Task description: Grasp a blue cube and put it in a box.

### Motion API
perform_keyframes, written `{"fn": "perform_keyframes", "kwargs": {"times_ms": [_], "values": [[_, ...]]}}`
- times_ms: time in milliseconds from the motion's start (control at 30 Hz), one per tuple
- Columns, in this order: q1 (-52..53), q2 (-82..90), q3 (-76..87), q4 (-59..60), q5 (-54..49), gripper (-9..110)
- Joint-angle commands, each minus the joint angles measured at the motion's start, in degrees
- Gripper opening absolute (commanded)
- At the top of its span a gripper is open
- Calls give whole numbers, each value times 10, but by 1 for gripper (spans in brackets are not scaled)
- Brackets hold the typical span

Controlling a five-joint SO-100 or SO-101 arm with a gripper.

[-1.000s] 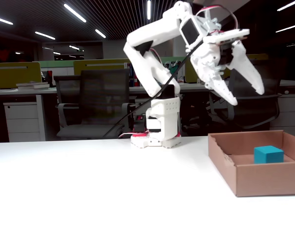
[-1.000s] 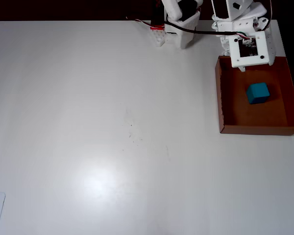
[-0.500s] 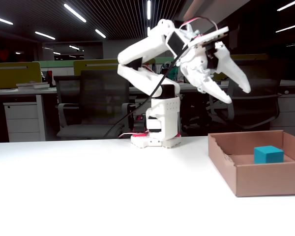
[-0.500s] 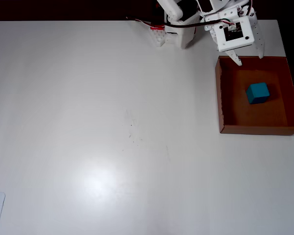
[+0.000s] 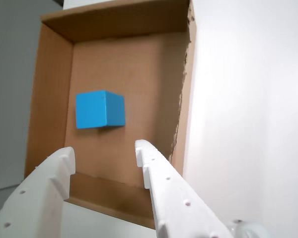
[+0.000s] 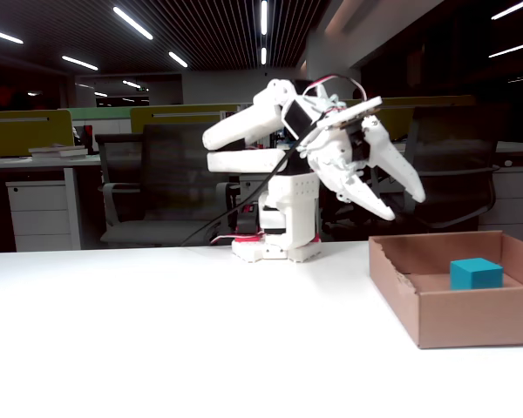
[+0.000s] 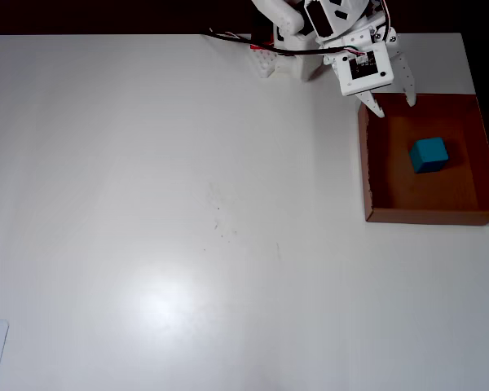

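One white tabletop point(image 7: 147, 204) carries everything. Shallow brown cardboard box point(image 7: 375, 213) point(image 6: 436, 326) point(image 5: 49, 74) sits at right edge in overhead view. White two-finger gripper point(image 6: 403, 205) point(image 7: 394, 107) point(image 5: 104, 153) hangs in air above box's near-arm corner, fingers spread apart, empty. Small teal-blue cube point(image 7: 429, 155) point(image 6: 476, 273) point(image 5: 100, 109) rests on box floor, apart from walls.

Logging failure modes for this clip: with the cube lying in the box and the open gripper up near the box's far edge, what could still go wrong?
Little seems at stake. The blue cube rests on the floor of the box, free of the open gripper. The fingertips hang over the box's rear wall, so a low sweep could nudge the light cardboard. The torn wall nearest the arm could also snag a fingertip.
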State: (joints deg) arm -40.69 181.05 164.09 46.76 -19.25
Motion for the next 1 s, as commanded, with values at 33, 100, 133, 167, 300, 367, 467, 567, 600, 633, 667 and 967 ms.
{"fn": "perform_keyframes", "kwargs": {"times_ms": [33, 100, 133, 167, 300, 367, 467, 567, 600, 633, 667, 967], "values": [[-7, 35, 25, -2, 3, 14], [-10, 45, 40, -6, 3, 14], [-11, 45, 46, -10, 4, 14], [-14, 45, 50, -12, 7, 14], [-33, 46, 62, -6, 22, 14], [-32, 46, 62, 11, 22, 14], [-26, 46, 62, 19, 22, 14], [-27, 47, 62, 25, 22, 14], [-29, 47, 62, 28, 22, 14], [-30, 47, 62, 29, 22, 14], [-30, 47, 62, 29, 22, 14], [-35, 47, 62, 38, 19, 15]]}}
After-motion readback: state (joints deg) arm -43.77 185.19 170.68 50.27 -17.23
